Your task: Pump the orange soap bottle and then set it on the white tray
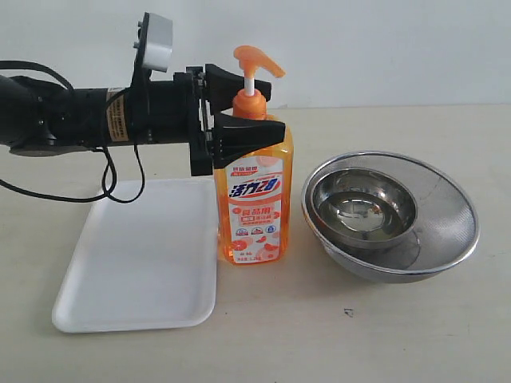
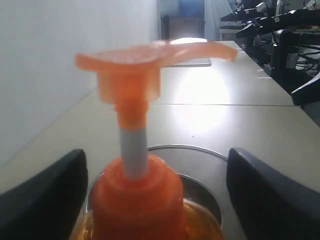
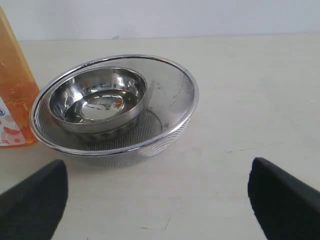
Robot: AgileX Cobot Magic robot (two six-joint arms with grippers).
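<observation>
Two black fingers of the left gripper [image 1: 259,105] stood spread on either side of the neck of the tall translucent orange soap bottle [image 1: 254,207], one behind it and one in front. They were probably set under the pump head to steady the bottle. No pinch showed.

The bottle stood upright on the pale table [image 1: 383,335], well in from its far edge. It was just beside the right rim of the flat white rectangular tray [image 1: 120,263], not on it. On its other side sat the nested round steel bowls [image 1: 471,223].

The left wrist view showed daylight between one finger and the orange collar, and the pump head raised on its white stem. Only the right wrist view showed the right gripper [image 3: 157,200], its claw spread wide and empty, looking towards the bowls and probably waiting its turn at the pump.
</observation>
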